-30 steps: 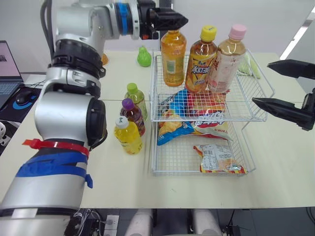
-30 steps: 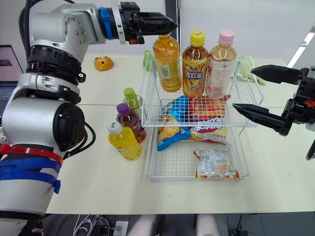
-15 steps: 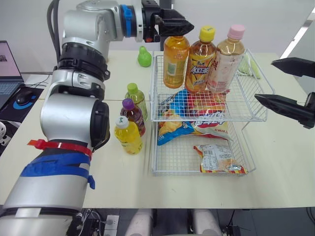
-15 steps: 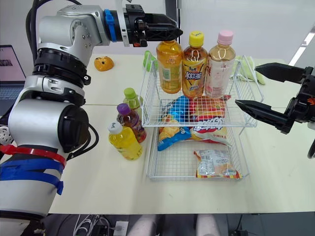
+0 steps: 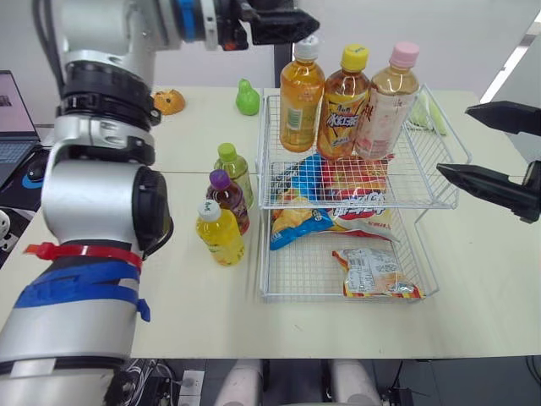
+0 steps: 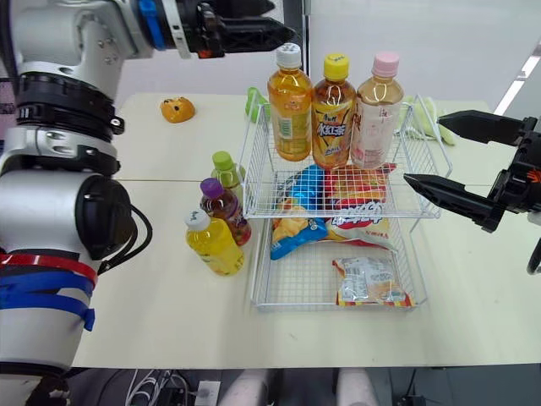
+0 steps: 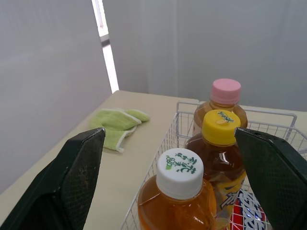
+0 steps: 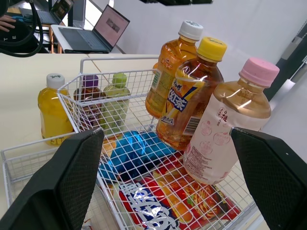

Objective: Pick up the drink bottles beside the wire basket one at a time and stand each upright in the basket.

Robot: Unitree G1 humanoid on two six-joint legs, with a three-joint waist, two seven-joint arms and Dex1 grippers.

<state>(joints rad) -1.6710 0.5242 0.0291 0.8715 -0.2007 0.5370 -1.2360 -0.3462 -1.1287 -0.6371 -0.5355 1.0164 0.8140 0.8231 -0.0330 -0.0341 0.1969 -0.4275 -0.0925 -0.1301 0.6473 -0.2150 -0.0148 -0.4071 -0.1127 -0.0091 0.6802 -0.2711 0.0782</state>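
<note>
On the counter (image 5: 211,296), left of the wire basket (image 5: 287,271): 3 small bottles stood upright in a tight cluster. The green-capped bottle (image 5: 234,169) was farthest back, the purple-capped bottle (image 5: 228,199) was in the middle, and the yellow bottle (image 5: 220,234) was nearest the robot.
Upper tier of the basket: 3 taller bottles stood upright in a close row. The white-capped bottle (image 5: 300,93) was on the robot's left, the yellow-capped bottle (image 5: 345,106) in the middle, and the pink-capped bottle (image 5: 387,101) on the right.
Robot's left claw (image 5: 292,19): its fingers were spread wide and held nothing. It was raised just above the white cap, clear of it.
Robot's right claw (image 6: 423,149): its fingers were apart and empty. It hung off the basket's right side, about level with the upper tier.
Snack bags (image 5: 355,190): they lay in the lower tier, with 1 more packet (image 5: 372,272) in front of them.
Far side of the counter: a green pear-shaped toy (image 5: 247,98) sat behind the basket's left corner, and a green cloth (image 7: 117,127) lay past its right side.
</note>
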